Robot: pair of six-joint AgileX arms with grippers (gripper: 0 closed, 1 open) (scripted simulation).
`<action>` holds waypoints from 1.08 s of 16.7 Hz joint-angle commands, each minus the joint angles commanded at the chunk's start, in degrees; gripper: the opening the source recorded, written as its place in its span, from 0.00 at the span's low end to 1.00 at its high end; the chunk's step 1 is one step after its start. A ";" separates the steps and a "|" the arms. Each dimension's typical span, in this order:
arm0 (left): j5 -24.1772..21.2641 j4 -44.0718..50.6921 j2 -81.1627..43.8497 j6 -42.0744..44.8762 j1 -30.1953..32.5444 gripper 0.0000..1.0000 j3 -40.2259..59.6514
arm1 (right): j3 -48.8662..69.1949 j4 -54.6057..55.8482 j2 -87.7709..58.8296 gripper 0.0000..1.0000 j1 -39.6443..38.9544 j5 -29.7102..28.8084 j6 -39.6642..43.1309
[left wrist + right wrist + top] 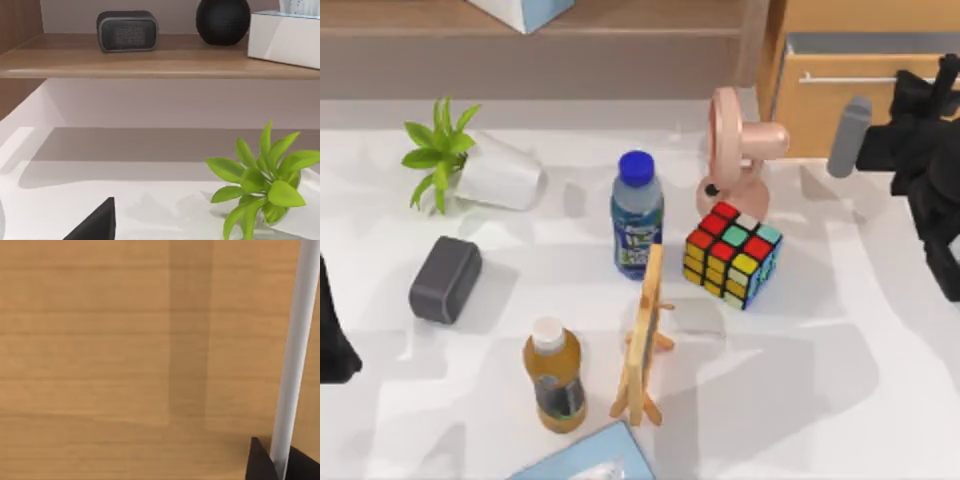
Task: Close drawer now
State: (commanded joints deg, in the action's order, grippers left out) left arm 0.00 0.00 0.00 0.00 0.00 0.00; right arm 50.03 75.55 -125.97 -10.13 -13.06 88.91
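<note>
The drawer (840,110) sits at the back right of the table. Its flat light-brown front faces the table and carries a thin silver bar handle (850,78). My right gripper (942,85) is up against that front, near the handle's right end. In the right wrist view the wooden drawer front (125,360) is very close and the silver handle (295,350) runs across it, with black parts of the gripper on both sides of the bar. My left gripper (332,335) stays parked at the table's left edge.
On the table stand a pink fan (740,150), a Rubik's cube (732,252), a blue-capped bottle (637,215), an orange bottle (554,375), a wooden stand (645,335), a grey speaker (445,278) and a tipped potted plant (470,165). A wooden shelf (160,60) runs along the back.
</note>
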 joint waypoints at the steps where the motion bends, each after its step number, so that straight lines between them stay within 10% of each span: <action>1: 0.00 0.00 0.00 0.00 0.00 1.00 0.00 | 1.75 -0.96 -0.80 0.00 0.31 0.14 0.02; 12: 0.00 0.00 0.00 0.00 0.00 1.00 0.00 | 13.22 -7.61 -5.90 0.00 0.84 1.70 -0.03; 18: 0.00 0.00 0.00 0.00 0.00 1.00 0.00 | 13.22 -7.61 -5.90 0.45 0.84 1.70 -0.03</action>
State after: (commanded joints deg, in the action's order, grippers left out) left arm 0.00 0.00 0.00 0.00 0.00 0.00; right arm 63.25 67.94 -131.87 -9.29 -11.36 88.89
